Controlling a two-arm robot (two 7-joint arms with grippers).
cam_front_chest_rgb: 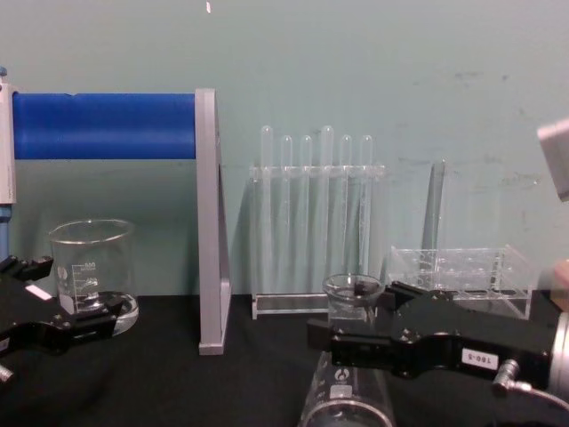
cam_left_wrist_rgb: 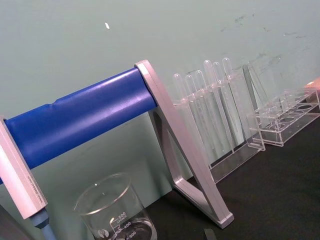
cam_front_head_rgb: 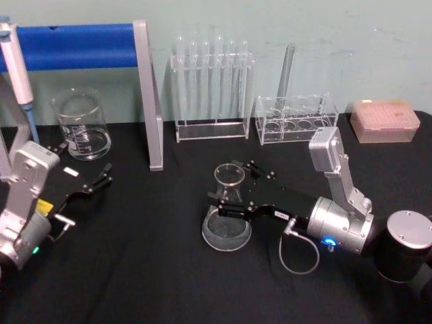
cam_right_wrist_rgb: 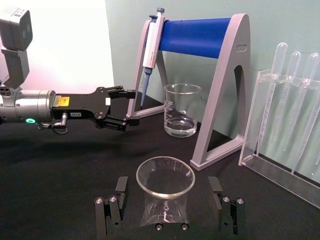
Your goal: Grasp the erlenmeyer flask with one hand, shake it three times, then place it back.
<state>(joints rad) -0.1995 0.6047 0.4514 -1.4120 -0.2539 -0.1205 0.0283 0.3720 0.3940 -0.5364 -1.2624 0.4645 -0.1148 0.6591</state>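
The flask [cam_front_head_rgb: 227, 216] stands upright on its wide base near the middle of the black table [cam_front_head_rgb: 148, 270], taking 12 o'clock as straight away from me. My right pincer [cam_front_head_rgb: 226, 183] reaches in at neck height from 4 o'clock and is released. One finger lies on the near side of the neck and the other on the far side. From my right wrist I see the flask's rim [cam_right_wrist_rgb: 165, 175] between the two fingers [cam_right_wrist_rgb: 112, 205], with a gap on each side, so nothing is gripped. From my chest the rim [cam_front_chest_rgb: 353, 286] shows just above the black fingers, and the body of the flask shows below them. At 12 o'clock from the flask, against the wall, is a clear rack of tall tubes [cam_front_head_rgb: 210, 88]. At 1 o'clock is a lower clear rack [cam_front_head_rgb: 297, 120] with one long tube standing in it. Farther round, at 2 o'clock, lies a pink box [cam_front_head_rgb: 385, 120]. At 11 o'clock stands the grey stand with its blue bar [cam_front_head_rgb: 74, 46], a pipette [cam_front_head_rgb: 17, 64] hanging at its far end. The beaker [cam_front_head_rgb: 82, 127] stands beneath that bar at 10 o'clock. My left pincer [cam_front_head_rgb: 104, 177] is at 9 o'clock, well apart from the flask, near the beaker, with its fingers spread and holding nothing.
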